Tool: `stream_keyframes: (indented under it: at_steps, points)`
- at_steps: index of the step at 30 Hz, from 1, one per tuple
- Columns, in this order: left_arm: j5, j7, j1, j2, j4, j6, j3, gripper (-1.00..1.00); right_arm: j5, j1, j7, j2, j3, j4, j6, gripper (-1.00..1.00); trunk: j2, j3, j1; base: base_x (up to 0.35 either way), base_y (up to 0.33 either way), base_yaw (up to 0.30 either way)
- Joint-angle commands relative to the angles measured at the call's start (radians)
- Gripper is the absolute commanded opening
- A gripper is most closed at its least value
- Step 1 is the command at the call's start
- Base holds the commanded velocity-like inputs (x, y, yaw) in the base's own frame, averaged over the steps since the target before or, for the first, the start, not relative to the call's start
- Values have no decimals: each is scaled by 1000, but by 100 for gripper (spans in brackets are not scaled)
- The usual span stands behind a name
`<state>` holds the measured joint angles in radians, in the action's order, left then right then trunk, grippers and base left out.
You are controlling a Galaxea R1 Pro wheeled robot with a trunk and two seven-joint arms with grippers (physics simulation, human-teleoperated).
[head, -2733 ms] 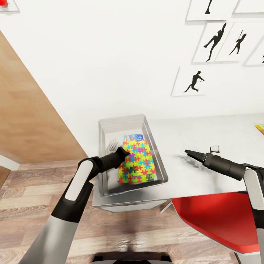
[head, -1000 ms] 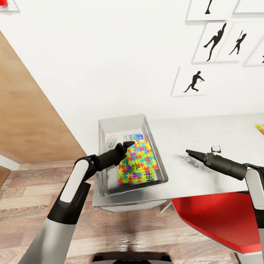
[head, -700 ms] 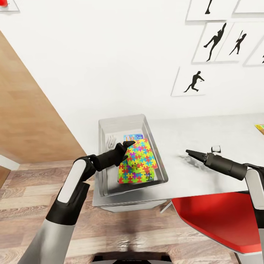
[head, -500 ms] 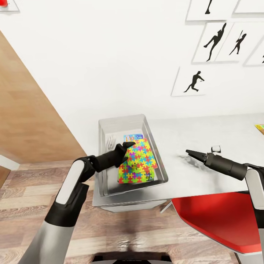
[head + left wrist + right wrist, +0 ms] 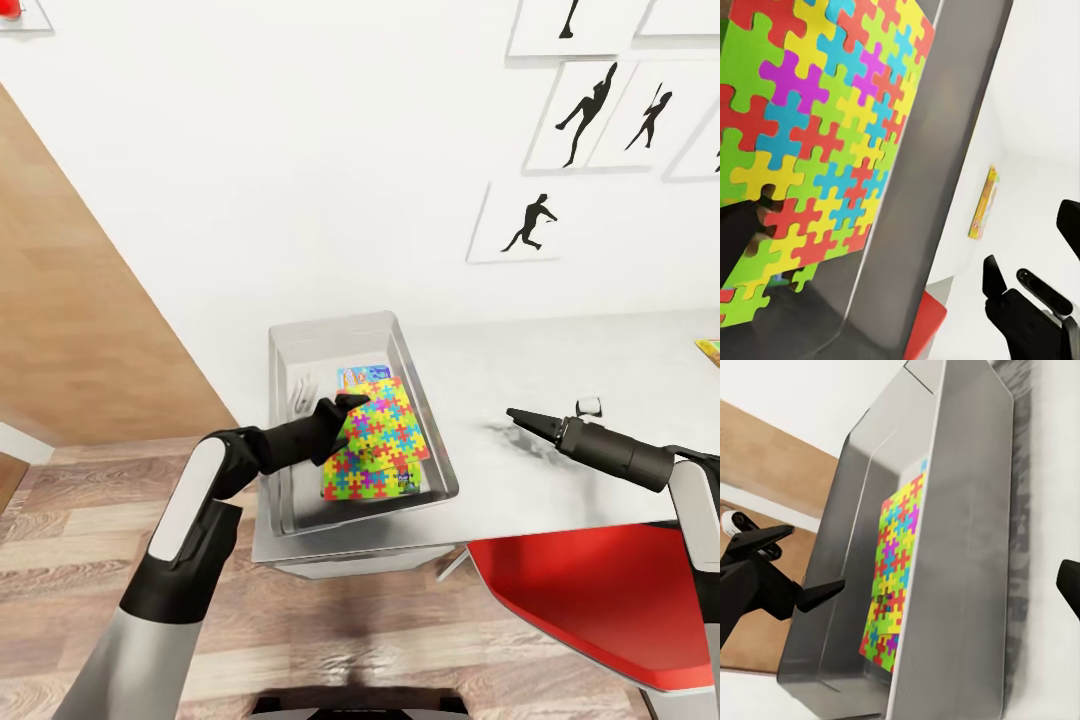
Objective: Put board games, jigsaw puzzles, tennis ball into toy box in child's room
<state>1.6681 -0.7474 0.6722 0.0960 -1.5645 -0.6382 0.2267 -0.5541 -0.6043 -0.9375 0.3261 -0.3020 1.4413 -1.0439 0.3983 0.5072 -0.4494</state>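
Note:
The grey toy box (image 5: 330, 338) stands at the table's left end. Inside it a bright multicoloured jigsaw puzzle (image 5: 377, 440) lies tilted toward the box's right wall, partly covering a blue-edged flat box (image 5: 362, 374). My left gripper (image 5: 350, 403) hangs open over the toy box, at the puzzle's left edge; in the right wrist view the left gripper (image 5: 804, 562) has its fingers spread and nothing between them. One left finger (image 5: 735, 236) sits by the puzzle (image 5: 817, 142). My right gripper (image 5: 513, 413) hovers open over bare table, right of the box.
A yellow-green flat box (image 5: 710, 348) lies at the table's far right edge. A red chair (image 5: 590, 590) stands under my right arm. The white table (image 5: 560, 370) meets a wall with silhouette pictures (image 5: 525, 225). Wooden floor lies to the left.
My left gripper has opened and let go of the jigsaw puzzle, then drawn back slightly to the left. The puzzle has settled inside the toy box. The right arm has stayed still.

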Motion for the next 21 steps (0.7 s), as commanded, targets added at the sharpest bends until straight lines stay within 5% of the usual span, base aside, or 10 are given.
stream_keyframes:
  at_steps: [1, 11, 14, 16, 21]
  points:
    - [10, -15, 1, 1, -9, 0, 0, 100, 4, 0, -8, 0, -1, 3, -3, 100, 2, 1, -1, 0, 0, 0]
    - [14, -8, 8, 8, -36, -2, 26, 100, 5, 59, -14, -2, -29, 85, -3, 100, 2, 1, -1, 0, 0, 0]
    - [15, 33, 15, 9, -40, -1, 69, 100, 5, 83, -16, -3, -55, 128, -3, 100, 2, 1, -1, 0, 0, 0]
    - [14, 112, 34, 10, -42, -1, 130, 100, 5, 103, -20, -3, -76, 154, -3, 100, 2, 1, -1, 0, 0, 0]
    - [13, 169, 54, 11, -43, 0, 179, 100, 4, 111, -42, -3, -98, 164, -3, 100, 2, 1, -1, 0, 0, 0]
